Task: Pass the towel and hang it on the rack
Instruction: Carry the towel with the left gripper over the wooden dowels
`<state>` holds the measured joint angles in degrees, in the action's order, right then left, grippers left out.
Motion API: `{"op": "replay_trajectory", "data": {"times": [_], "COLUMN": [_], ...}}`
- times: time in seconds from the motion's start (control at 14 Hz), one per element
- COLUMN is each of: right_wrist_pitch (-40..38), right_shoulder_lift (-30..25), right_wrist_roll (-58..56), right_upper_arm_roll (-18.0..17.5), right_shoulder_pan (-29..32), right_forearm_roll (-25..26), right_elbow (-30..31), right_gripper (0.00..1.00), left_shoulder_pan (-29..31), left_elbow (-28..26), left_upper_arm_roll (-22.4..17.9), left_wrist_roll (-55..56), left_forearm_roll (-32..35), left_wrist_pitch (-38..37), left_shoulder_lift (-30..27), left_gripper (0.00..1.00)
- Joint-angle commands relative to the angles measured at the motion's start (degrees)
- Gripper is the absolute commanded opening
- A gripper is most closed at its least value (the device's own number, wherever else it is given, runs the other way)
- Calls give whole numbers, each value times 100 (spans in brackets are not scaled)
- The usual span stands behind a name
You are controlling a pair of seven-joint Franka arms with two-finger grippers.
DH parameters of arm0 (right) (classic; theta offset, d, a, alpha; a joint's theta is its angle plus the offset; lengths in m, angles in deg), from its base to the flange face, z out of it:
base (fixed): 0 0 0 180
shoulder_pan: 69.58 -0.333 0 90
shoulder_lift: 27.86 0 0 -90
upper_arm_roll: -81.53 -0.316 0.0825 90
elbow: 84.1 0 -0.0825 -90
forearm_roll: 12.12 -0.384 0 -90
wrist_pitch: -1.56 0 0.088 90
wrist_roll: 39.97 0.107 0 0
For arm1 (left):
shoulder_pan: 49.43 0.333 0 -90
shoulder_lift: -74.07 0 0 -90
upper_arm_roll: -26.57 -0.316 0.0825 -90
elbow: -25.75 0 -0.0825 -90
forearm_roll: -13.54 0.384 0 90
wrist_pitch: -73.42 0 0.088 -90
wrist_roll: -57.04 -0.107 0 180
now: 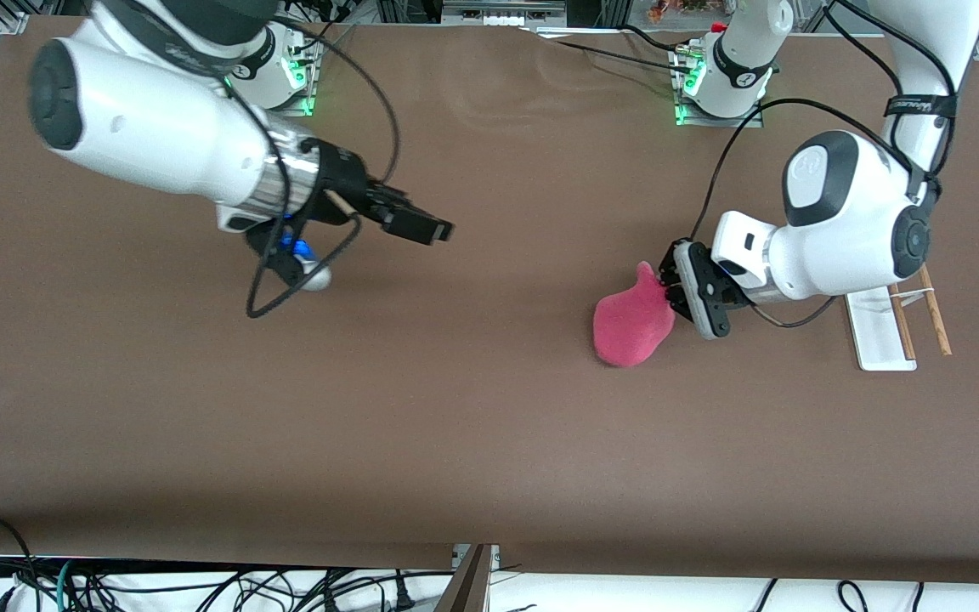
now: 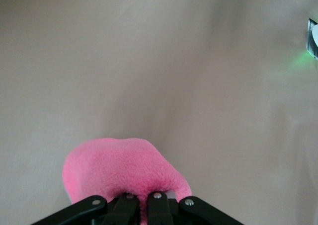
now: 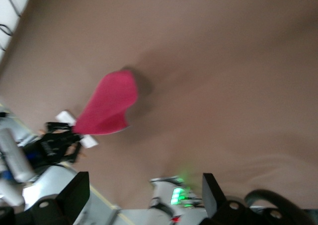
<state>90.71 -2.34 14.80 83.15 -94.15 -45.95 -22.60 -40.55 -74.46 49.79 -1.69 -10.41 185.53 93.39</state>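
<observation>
The pink-red towel hangs bunched from my left gripper, which is shut on its upper edge, well above the table toward the left arm's end. In the left wrist view the towel fills the space in front of the closed fingers. The rack, with its white base and two brown rods, stands beside the left arm, partly hidden by the wrist. My right gripper is open and empty over the table's middle, toward the right arm's end. Its wrist view shows the towel in the distance and its own gripper spread wide.
The brown table has both arm bases with green lights along its edge farthest from the front camera. A black cable loop hangs under the right wrist. Loose cables lie below the table's near edge.
</observation>
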Motion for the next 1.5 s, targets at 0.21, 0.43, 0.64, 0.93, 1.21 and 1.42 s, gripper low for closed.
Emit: {"op": "replay_trajectory", "data": {"times": [0.21,0.43,0.64,0.93,1.21,1.42], "right_wrist_pitch": [-978,-873,-802,-582,-495,-381], "right_shoulder_lift": [-1187,-1672,-1769,-2024,-2016,-1981], "right_wrist_roll": [-3520,-4647,-5405,-5425,-5380,-5398], "right_upper_arm_roll": [954,867,403,-153,-153,-118], "right_shoulder_pan": [13,477,1188,1569,1499,1508], "right_forearm_roll": [1752,2581,3074,3663,3691,3673], "right_elbow": [1264,1970,2024,2349,2367,2349], "right_gripper": [100,100,100,100,100,100], "left_shoulder_pan": [333,333,386,911,1580,1739], "left_elbow": [818,1012,1223,1523,1523,1523], "left_upper_arm_roll": [-431,-853,-1485,-1934,-2014,-2067], "left_wrist_roll": [283,257,204,195,-243,-629], "left_forearm_roll": [2021,3060,3283,3300,3300,3309], "left_wrist_pitch": [-1522,-1666,-1683,-1789,-1824,-2375], "left_shoulder_lift": [528,677,739,792,836,819], "left_gripper": [0,0,0,0,0,0]}}
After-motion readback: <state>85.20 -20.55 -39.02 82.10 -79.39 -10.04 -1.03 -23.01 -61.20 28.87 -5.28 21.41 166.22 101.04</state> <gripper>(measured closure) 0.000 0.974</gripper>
